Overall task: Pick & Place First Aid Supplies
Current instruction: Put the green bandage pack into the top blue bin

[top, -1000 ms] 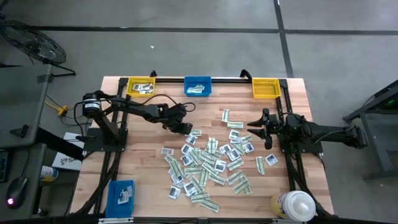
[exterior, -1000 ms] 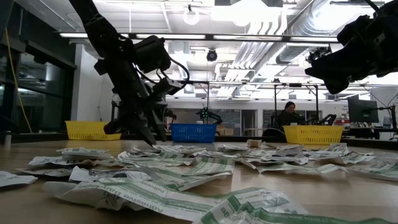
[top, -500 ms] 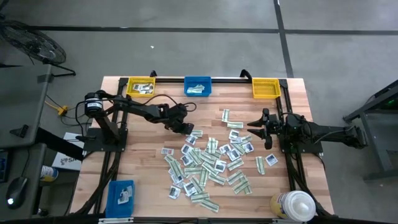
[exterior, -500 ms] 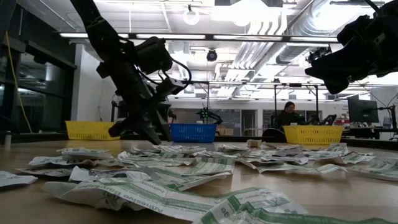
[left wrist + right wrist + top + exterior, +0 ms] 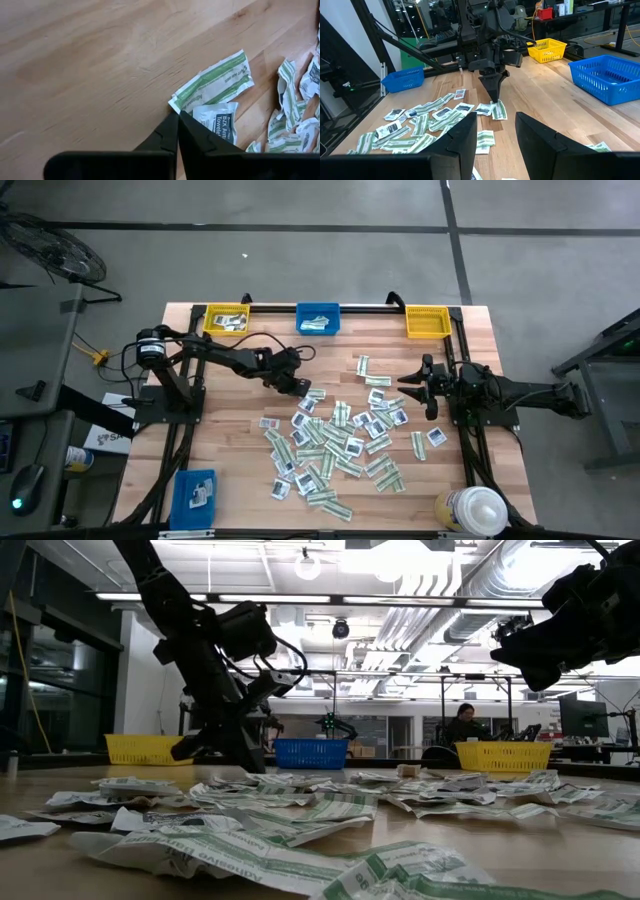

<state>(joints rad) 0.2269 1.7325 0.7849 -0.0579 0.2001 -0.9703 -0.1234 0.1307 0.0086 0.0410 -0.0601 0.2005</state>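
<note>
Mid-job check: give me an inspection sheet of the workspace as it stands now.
Surface: wooden table, bare left of the pile.
Job's things: first aid packets scattered mid-table; a green-striped strip at the left fingers' tips.
Clutter: white-capped bottle at near right corner; yellow bins, blue bins on the edges.
Grippers: left gripper shut at the strip's corner; right gripper open, raised.
Cables: black loop by left arm's base.
Surroundings: seated person behind.
</note>
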